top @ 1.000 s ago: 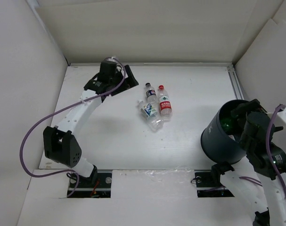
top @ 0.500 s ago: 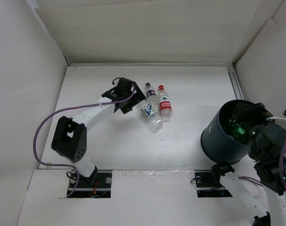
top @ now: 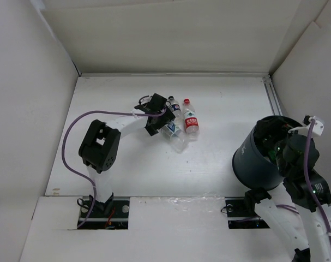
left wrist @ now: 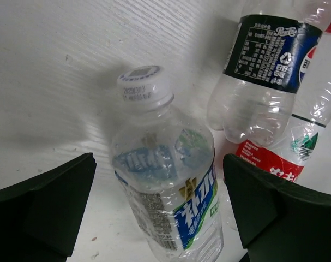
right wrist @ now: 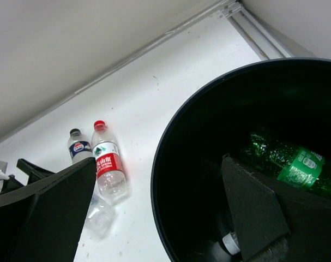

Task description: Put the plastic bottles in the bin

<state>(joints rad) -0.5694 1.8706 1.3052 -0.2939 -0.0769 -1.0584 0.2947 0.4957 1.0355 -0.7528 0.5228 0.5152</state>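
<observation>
Three bottles (top: 191,123) are lying together on the table (top: 230,103), caps pointing toward the far wall (top: 170,43), the wide-open left gripper (left wrist: 158,164) is straddling the white-capped bottle (left wrist: 154,136) without touching it, and the right gripper (right wrist: 158,161), open and empty, is hanging above the bin (right wrist: 198,174), a green bottle (right wrist: 285,158) lying half hidden inside.

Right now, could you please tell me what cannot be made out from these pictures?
- Top view: the right arm covers much of the inside of the bin; bottles there cannot be counted.
- Right wrist view: beside the green bottle a white cap shows; whatever it belongs to is lost in shadow behind a finger of the right gripper.
- Left wrist view: the cap of the Pepsi-labelled bottle is cut off by the top edge.
</observation>
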